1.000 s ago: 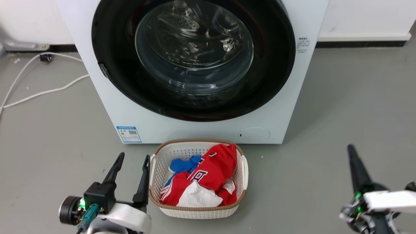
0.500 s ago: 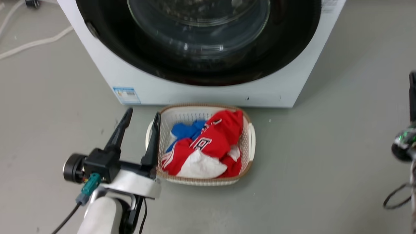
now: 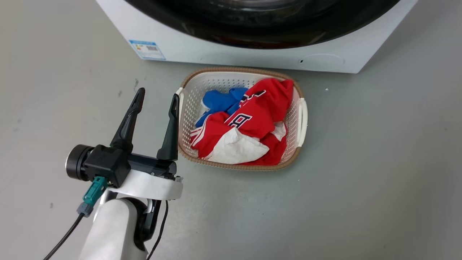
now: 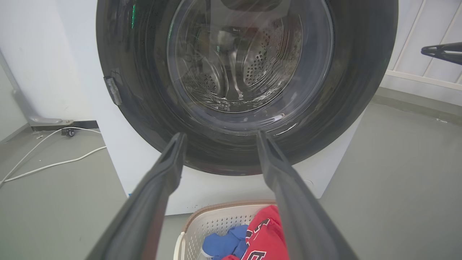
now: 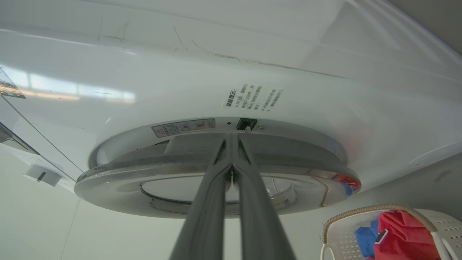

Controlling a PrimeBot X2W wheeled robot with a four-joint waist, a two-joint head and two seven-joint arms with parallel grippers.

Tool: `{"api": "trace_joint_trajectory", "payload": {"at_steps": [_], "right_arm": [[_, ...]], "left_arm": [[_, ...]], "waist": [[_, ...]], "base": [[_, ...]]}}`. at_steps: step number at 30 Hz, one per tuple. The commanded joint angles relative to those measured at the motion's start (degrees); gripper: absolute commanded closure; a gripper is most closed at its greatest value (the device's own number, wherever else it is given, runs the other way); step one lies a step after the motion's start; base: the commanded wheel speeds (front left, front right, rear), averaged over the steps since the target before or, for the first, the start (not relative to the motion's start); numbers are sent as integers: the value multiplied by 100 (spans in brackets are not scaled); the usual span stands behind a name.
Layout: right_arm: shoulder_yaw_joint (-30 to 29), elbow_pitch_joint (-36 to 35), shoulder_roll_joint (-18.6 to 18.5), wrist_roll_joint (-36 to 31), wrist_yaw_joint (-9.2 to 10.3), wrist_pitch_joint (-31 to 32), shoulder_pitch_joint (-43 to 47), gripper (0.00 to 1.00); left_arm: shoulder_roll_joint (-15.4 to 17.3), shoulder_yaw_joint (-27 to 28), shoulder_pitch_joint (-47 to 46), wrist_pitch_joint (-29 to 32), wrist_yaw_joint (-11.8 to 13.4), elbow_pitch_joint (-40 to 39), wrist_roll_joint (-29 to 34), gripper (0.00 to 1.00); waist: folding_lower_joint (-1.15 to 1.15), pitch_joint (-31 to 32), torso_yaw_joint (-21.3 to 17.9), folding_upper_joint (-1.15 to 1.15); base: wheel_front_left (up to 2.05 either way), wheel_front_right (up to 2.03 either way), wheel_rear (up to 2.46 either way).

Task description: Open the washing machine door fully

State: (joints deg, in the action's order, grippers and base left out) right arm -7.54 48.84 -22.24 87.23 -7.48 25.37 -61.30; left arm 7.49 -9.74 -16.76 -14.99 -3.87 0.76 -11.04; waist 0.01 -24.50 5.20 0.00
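Across the front of the washing machine point(image 3: 216, 56) the washing machine door point(image 4: 144, 108) is seen, judged heavy, stiff and slick, best taken at its rim. The left tool point(image 3: 157, 94) is spread, empty; the right tool point(image 5: 231, 139) is pinched together at that rim.

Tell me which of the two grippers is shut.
The right gripper: its two fingers are pressed together, pointing at the edge of the washing machine door. The left gripper has its fingers spread wide apart.
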Motion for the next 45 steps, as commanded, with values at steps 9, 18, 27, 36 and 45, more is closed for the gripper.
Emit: {"api": "trace_joint_trajectory", "payload": {"at_steps": [9, 18, 27, 36, 45], "right_arm": [[515, 1047, 93, -595, -3, 424, -1547, 100], [785, 1796, 205, -1010, -3, 732, -2376, 100], [809, 1934, 287, -953, -3, 1526, -2298, 100], [750, 1760, 295, -725, -3, 2554, -1443, 100], [932, 1148, 628, -728, -2, 3242, -287, 100]], "left_arm": [[-99, 127, -201, -22, -42, -77, 129, 0], [-217, 138, -241, -23, -124, -102, 184, 0], [-298, 61, -265, -23, -250, -44, 189, 0], [-346, -49, -8, -23, -313, 245, 185, 0], [-302, -123, 482, -22, -347, 444, 272, 0]], "waist": [[-1, -280, 194, 0], [-1, -445, 321, 0], [-1, -350, 327, 0], [-1, 442, 343, 0], [-1, 1161, 344, 0]], "base": [[0, 0, 0], [0, 0, 0], [0, 0, 0], [0, 0, 0], [0, 0, 0]]}}
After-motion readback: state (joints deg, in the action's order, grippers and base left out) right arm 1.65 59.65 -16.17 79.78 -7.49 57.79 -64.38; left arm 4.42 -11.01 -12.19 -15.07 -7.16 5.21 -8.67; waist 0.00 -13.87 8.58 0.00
